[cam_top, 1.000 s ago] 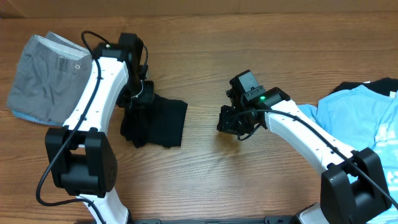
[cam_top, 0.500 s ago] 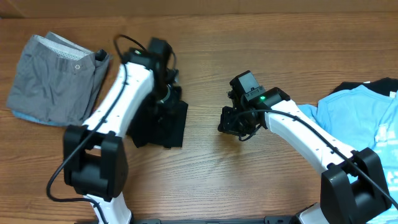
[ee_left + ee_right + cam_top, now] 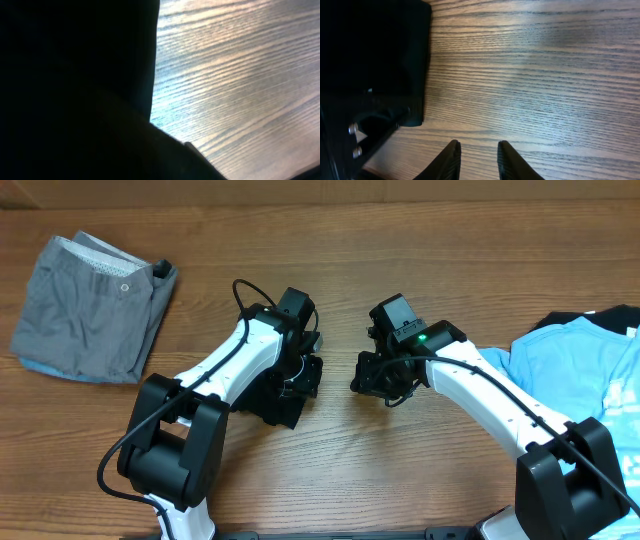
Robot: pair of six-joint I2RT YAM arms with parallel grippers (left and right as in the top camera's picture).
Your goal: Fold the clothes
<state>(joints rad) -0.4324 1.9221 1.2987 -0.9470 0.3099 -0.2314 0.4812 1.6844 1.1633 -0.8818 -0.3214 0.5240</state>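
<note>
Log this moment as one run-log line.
black T-shirt: folded, mid-table | left end effector: over it, jaws unseen | right end effector: open, empty, beside it | grey shorts: left | blue T-shirt: right

A brown wood-grain table (image 3: pixel 330 480) fills the view, glossy under soft light.

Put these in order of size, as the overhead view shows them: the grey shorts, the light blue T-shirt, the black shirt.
1. Grey shorts and light blue T-shirt: about alike. The T-shirt runs off the picture's edge, so I do not rank them.
2. Black shirt: smallest, folded, partly under the left arm.
</note>
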